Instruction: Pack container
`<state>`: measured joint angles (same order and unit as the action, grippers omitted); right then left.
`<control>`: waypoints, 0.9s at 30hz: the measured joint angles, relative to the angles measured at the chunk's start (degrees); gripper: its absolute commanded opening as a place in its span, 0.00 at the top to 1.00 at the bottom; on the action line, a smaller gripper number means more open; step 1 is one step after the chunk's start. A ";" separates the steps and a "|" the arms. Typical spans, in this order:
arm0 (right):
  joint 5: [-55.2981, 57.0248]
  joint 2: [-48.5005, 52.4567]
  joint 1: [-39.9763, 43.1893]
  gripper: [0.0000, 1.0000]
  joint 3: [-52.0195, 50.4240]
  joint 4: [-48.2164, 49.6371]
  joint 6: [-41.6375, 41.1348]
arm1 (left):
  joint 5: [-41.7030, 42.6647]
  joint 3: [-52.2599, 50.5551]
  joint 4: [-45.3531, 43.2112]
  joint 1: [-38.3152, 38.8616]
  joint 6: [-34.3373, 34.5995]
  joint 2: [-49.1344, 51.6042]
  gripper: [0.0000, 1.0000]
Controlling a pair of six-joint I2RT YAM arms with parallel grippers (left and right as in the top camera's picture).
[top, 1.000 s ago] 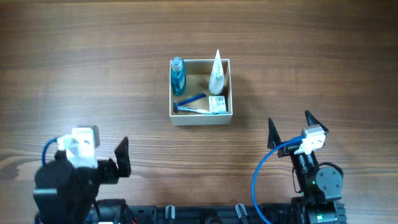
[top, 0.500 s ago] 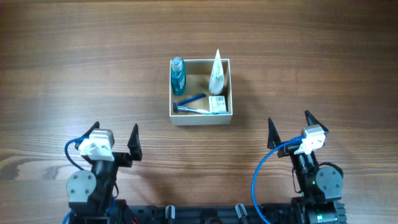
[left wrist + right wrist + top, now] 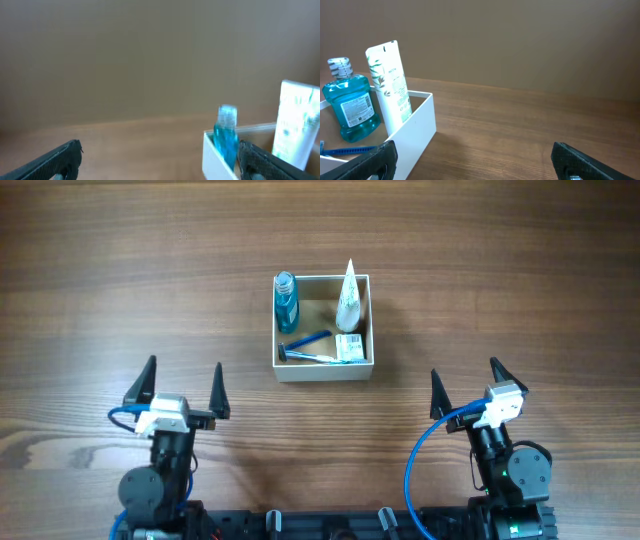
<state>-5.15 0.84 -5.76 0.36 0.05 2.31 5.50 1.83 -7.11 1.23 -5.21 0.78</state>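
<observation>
The container (image 3: 323,370) is a square white-walled box with a tan inside, at the table's middle. It holds a blue mouthwash bottle (image 3: 285,298), an upright white tube (image 3: 348,295), a blue toothbrush (image 3: 305,342) and a small white box (image 3: 348,347). My left gripper (image 3: 183,385) is open and empty at the near left, well short of the container. My right gripper (image 3: 467,385) is open and empty at the near right. The left wrist view shows the container (image 3: 215,155), bottle (image 3: 226,135) and tube (image 3: 295,122) blurred. The right wrist view shows the container (image 3: 415,125), bottle (image 3: 350,107) and tube (image 3: 390,85).
The wooden table (image 3: 120,290) spreads all round the container. Blue cables (image 3: 415,465) loop beside the right arm's base at the near edge.
My left arm is still turning at the near left with its gripper open and pointing toward the container. The right arm and the container have not moved.
</observation>
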 measured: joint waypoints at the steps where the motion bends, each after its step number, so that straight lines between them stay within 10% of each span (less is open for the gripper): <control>1: 0.02 0.00 0.00 0.00 0.00 0.00 -0.02 | 0.00 -0.24 1.09 0.00 -0.11 0.00 0.00; 27: 0.00 0.00 0.00 0.00 0.00 -0.02 -0.02 | 1.51 -1.14 10.78 0.00 -0.52 0.00 0.00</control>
<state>-5.15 0.84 -5.76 0.36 0.03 2.28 7.01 0.69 3.66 1.23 -5.74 0.78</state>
